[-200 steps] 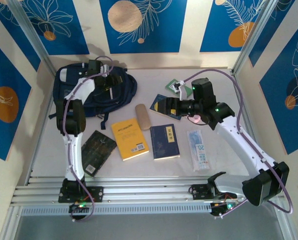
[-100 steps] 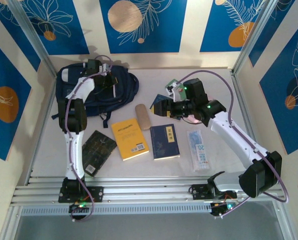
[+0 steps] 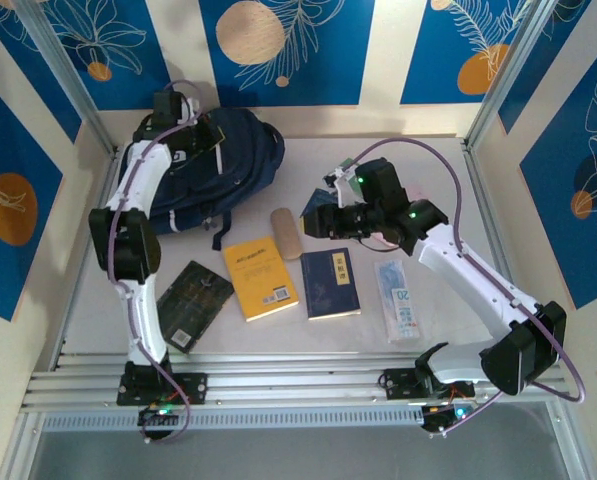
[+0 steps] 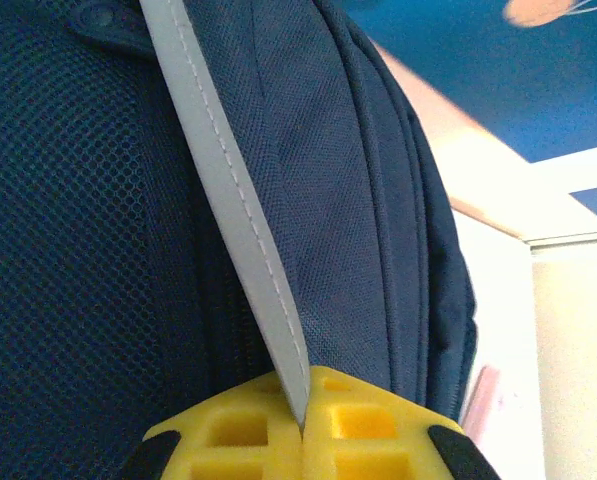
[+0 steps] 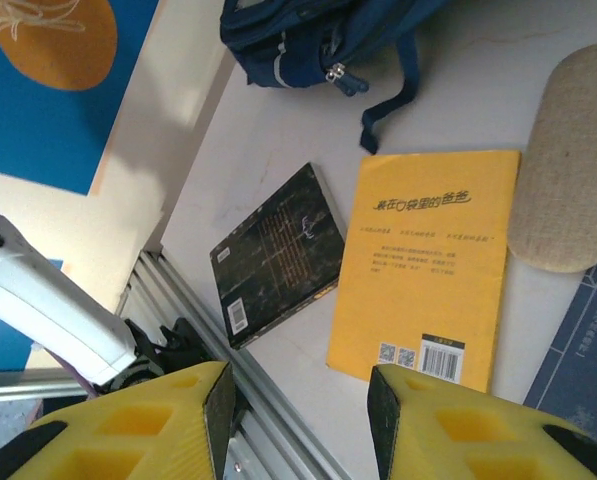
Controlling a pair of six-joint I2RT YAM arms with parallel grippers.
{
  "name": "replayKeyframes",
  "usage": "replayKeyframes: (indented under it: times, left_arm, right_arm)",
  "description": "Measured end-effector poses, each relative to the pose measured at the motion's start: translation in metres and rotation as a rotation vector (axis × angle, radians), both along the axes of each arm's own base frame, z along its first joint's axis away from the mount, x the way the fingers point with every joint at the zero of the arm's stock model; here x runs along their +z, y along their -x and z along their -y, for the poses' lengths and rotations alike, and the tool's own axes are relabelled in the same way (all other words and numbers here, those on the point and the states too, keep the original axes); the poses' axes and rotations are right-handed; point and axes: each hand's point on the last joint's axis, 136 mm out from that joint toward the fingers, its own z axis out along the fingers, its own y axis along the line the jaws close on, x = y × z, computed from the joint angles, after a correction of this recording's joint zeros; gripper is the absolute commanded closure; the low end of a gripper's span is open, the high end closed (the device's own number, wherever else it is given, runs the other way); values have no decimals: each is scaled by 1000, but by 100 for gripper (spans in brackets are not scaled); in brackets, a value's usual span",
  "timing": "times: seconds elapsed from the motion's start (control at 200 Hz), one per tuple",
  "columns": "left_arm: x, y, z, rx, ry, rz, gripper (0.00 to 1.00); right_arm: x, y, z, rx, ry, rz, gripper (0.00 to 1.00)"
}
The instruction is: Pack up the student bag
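So on the white table (image 3: 448,190) there's a row of stuff. A black book (image 3: 196,303) sits furthest left, tilted, barcode at its near end. Just beside it is a yellow book (image 3: 261,277) with dark lettering and a barcode, then a navy book (image 3: 330,283) lying flat. A beige oblong case (image 3: 286,232) sits behind the gap between those two, near the yellow one's far corner. Off to the right lies a clear packet (image 3: 402,299) with "20" printed on it. Blue wall panels (image 3: 278,45) with orange circles run round the back.
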Motion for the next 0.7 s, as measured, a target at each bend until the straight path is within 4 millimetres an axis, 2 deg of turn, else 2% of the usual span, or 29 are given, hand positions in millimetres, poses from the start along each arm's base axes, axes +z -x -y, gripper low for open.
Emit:
replayKeyframes:
  times: [0.14,0.285,0.37,0.505,0.7]
  left_arm:
    - [36,20,-3,49,41,-5,100]
    - [53,38,1,80,79,-42,100]
    - [53,47,10,80,83,-74,100]
    - [43,60,35,38,79,-117,100]
    - [11,80,69,-36,75,-207,100]
  right_arm:
    - [-5,9,-8,39,25,15,58]
    - [-17,14,-22,96,45,74,55]
    - [-33,23,-35,180,48,163,51]
    - [-66,41,-57,342,59,330,50]
    - [-90,15,-89,437,26,560,47]
